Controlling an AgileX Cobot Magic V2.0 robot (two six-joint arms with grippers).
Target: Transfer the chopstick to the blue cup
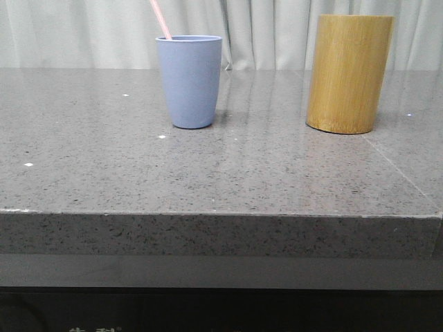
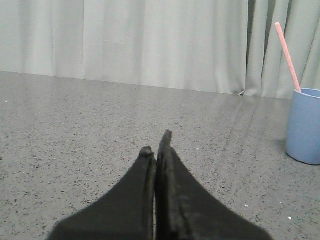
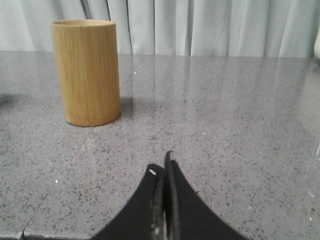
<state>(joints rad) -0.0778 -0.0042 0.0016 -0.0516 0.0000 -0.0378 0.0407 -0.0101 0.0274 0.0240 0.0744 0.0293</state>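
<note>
The blue cup (image 1: 189, 81) stands upright on the grey stone table, left of centre. A pale pink chopstick (image 1: 160, 19) leans out of it toward the upper left; only its top end shows. The cup (image 2: 304, 125) and chopstick (image 2: 288, 56) also show in the left wrist view. My left gripper (image 2: 157, 145) is shut and empty, low over the table, well apart from the cup. My right gripper (image 3: 162, 162) is shut and empty, short of the bamboo cylinder (image 3: 86, 72). Neither gripper shows in the front view.
The tall yellow-brown bamboo cylinder (image 1: 348, 72) stands at the back right of the table. A pale curtain hangs behind the table. The table's front edge (image 1: 221, 214) runs across the front view.
</note>
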